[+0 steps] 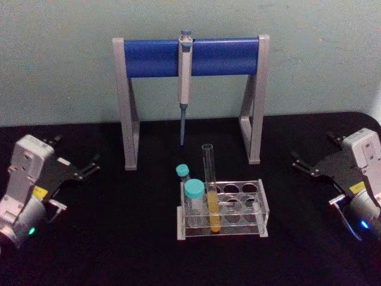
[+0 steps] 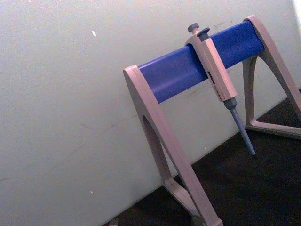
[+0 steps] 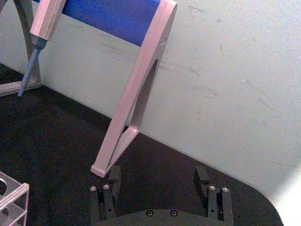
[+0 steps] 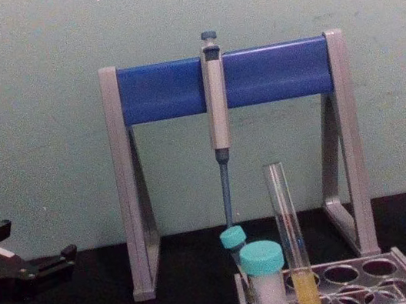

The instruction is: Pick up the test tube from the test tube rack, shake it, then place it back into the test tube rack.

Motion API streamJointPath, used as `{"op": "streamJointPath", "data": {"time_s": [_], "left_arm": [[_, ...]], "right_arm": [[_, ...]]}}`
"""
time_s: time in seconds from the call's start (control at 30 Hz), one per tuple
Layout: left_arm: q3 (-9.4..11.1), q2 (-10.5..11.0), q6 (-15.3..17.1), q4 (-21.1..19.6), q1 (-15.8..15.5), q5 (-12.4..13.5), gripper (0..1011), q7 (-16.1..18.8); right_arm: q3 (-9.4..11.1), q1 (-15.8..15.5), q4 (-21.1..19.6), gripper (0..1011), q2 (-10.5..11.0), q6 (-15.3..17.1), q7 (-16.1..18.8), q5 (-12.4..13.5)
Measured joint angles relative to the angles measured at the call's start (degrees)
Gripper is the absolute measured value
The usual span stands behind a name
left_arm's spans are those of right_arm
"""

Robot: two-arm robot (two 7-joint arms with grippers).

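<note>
My left pincer (image 1: pixel 77 150) gapes empty at the frame's left edge, while at lower centre the uncapped test tube (image 1: pixel 209 179), seated in the test tube rack (image 1: pixel 260 196), could clip the teal-capped vial (image 1: pixel 193 193) just beside it or slop liquid if lifted crooked, its long axis vertical and mouth up, and my right pincer (image 1: pixel 318 154) gapes empty at the right edge.

Test tube (image 1: pixel 210 189) stands upright in its rack (image 1: pixel 241 226).

Capped vials (image 1: pixel 193 192) crowd test tube (image 1: pixel 208 167) left; right open.
</note>
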Motion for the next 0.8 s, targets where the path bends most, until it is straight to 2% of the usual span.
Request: {"op": "streamJointPath", "data": {"time_s": [0.8], "left_arm": [[0.0,0.0,0.0,0.0,0.0,0.0,1001,0.0]], "right_arm": [[0.0,0.0,0.0,1000,0.0,0.01,0.0,0.0]]}}
